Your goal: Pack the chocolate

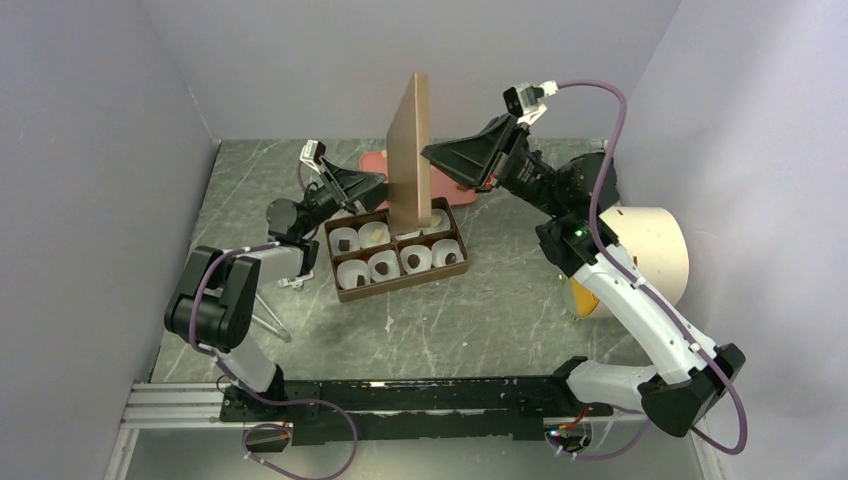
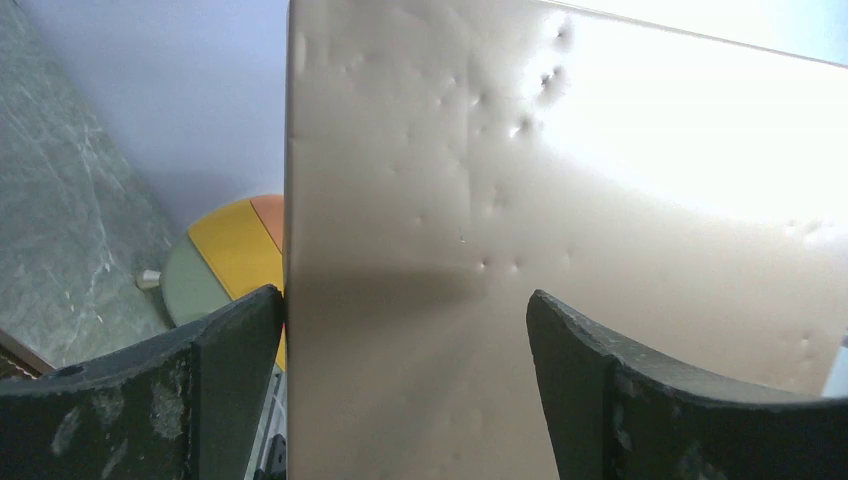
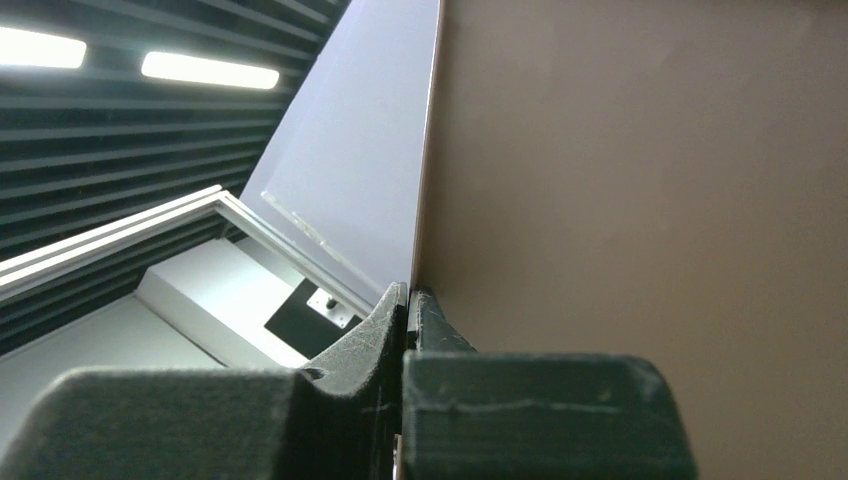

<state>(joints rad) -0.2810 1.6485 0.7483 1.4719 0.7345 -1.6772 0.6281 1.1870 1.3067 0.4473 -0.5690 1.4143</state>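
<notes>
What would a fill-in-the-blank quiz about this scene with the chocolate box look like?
1. The tan board stands ____ at the brown box.
2. The right tool grips the tan board by its ____.
3. The left tool faces the board with its fingers ____.
4. The paper cups inside the box are ____ in colour.

Missing words: upright; edge; open; white.

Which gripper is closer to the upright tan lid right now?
Right. The right gripper is pinched on the lid at its edge; the left gripper is open, fingers spread facing its broad face, contact unclear.
</notes>
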